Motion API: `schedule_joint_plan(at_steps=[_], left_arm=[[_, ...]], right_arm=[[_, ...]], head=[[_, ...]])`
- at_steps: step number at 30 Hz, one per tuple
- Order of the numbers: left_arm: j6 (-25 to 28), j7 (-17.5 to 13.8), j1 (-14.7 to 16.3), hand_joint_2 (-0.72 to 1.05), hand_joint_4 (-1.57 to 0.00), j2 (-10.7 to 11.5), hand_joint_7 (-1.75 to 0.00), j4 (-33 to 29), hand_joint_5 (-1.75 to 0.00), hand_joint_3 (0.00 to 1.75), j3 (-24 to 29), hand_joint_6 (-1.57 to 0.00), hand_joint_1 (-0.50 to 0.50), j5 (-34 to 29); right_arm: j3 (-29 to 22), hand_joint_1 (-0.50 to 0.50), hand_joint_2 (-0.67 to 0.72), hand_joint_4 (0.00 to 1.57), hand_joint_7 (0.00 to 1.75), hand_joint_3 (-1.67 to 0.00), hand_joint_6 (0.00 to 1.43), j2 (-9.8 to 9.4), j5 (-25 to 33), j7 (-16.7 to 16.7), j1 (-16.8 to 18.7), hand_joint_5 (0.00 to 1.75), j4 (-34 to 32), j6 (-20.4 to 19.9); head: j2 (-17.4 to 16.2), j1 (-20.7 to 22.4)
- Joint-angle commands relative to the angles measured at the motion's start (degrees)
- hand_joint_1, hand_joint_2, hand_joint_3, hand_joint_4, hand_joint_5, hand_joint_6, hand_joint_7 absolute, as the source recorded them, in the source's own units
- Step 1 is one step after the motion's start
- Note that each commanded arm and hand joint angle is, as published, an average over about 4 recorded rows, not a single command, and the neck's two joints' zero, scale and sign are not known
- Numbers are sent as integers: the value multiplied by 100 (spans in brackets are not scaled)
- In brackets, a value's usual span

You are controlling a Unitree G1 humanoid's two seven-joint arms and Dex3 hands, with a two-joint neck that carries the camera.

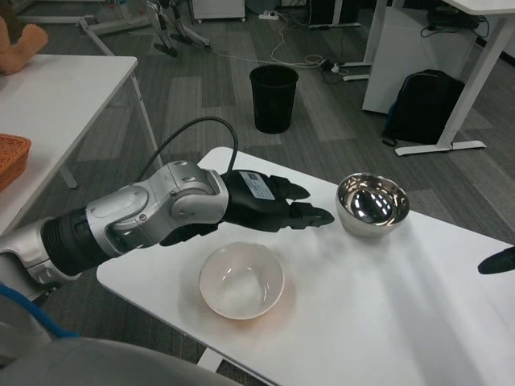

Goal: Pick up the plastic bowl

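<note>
A white plastic bowl (241,281) sits upright and empty near the front left of the white table (386,322). My left hand (269,203) hovers just beyond the bowl's far rim, fingers stretched out toward the right and apart, holding nothing. It does not touch the bowl. A shiny metal bowl (372,204) stands at the table's far side, a little right of the fingertips. Only the dark tip of my right hand (496,261) shows at the right edge, over the table; its fingers cannot be made out.
A black waste bin (273,98) stands on the floor beyond the table. A second white table (72,88) with an orange basket (10,157) is at the left. A black backpack (425,106) leans by a desk leg at the back right.
</note>
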Motion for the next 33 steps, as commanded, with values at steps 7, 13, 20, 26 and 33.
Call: schedule_joint_plan(at_steps=[7, 13, 20, 26, 33], left_arm=[[-1173, 9, 574, -55, 0, -456, 0, 95, 0, 4, 306, 0, -50, 59], [-1648, 27, 855, -46, 0, -867, 0, 249, 0, 4, 291, 0, -50, 100], [-1995, 18, 1005, -37, 0, -1267, 0, 525, 0, 7, 284, 0, -50, 250], [-2081, 11, 1005, -28, 0, -1291, 0, 769, 0, 4, 229, 0, -50, 239], [-2136, 11, 1005, 10, 0, -1315, 0, 895, 0, 2, 238, 0, -50, 208]], right_arm=[[42, -49, 50, 0, 0, 0, 0, -328, 188, -118, -259, 0, 398, -146], [66, -47, 53, 0, 0, 0, 0, -495, 417, -192, -257, 0, 562, -254], [139, -49, 53, 0, 0, 0, 0, -585, 536, -304, -206, 0, 580, -396], [141, -50, 53, 0, 0, 0, 0, -588, 558, -307, -132, 0, 510, -401], [139, -49, 53, 0, 0, 0, 0, -588, 582, -307, -53, 0, 466, -401]], head=[[-152, -82], [-254, -196], [-249, -254], [-347, -298], [-349, -301]])
